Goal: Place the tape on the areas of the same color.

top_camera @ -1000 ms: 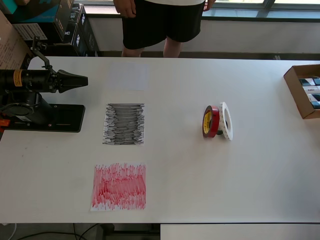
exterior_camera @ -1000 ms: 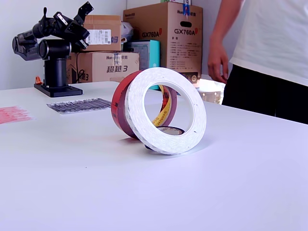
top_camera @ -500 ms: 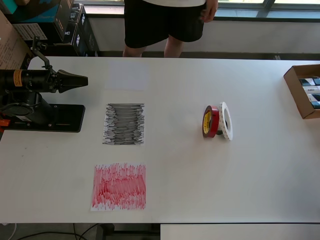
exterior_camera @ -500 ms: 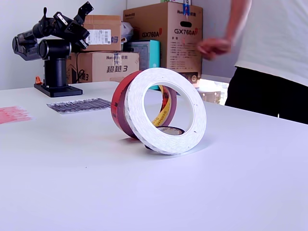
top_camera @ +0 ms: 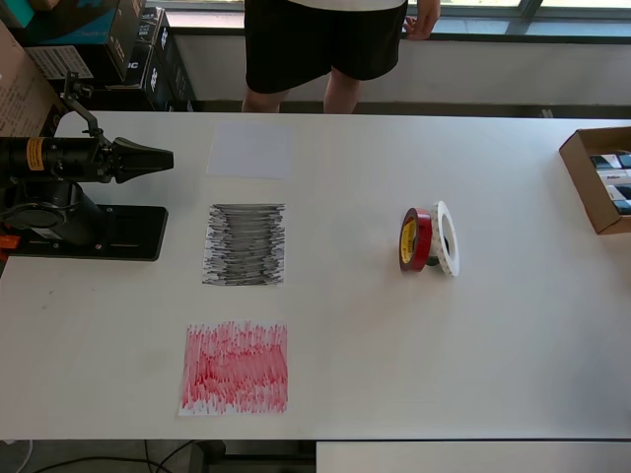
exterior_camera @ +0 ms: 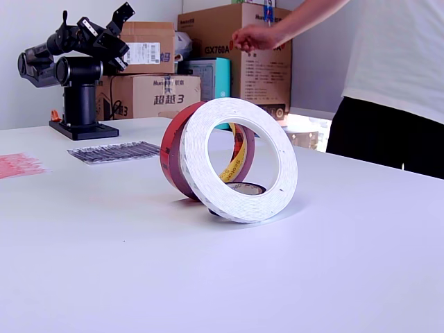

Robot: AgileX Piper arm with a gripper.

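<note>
At nine o'clock on the white table (top_camera: 513,335), seen from overhead, my arm sits folded on its black base plate (top_camera: 118,234), and my gripper (top_camera: 163,157) points toward three o'clock with its fingers drawn together into a closed tip, holding nothing and hanging above bare tabletop. From the exterior view my gripper (exterior_camera: 123,15) shows only as a small dark shape above the arm, too far off to judge there.

Just past the tip, toward three o'clock, lies the plain white sheet (top_camera: 250,150), at roughly eleven o'clock on the table. Directly at its six o'clock lies the black scribbled sheet (top_camera: 245,244), and farther along the same line, near the table's six o'clock edge, the red scribbled sheet (top_camera: 235,368). All three lie flat, apart from one another, with nothing on them.

The rolls stand together right of the table's centre, well apart from the sheets. The red tape roll (top_camera: 418,239) stands upright on its edge, yellow core showing. The white tape roll (top_camera: 449,238) leans against it from its three o'clock side, touching. In the exterior view the white roll (exterior_camera: 277,149) tilts over a black tape roll (exterior_camera: 247,187) that lies low between the two, mostly hidden.

A cardboard box (top_camera: 584,172) sits at the table's three o'clock edge. A person in black shorts (top_camera: 320,39) stands at twelve o'clock beyond the table.
</note>
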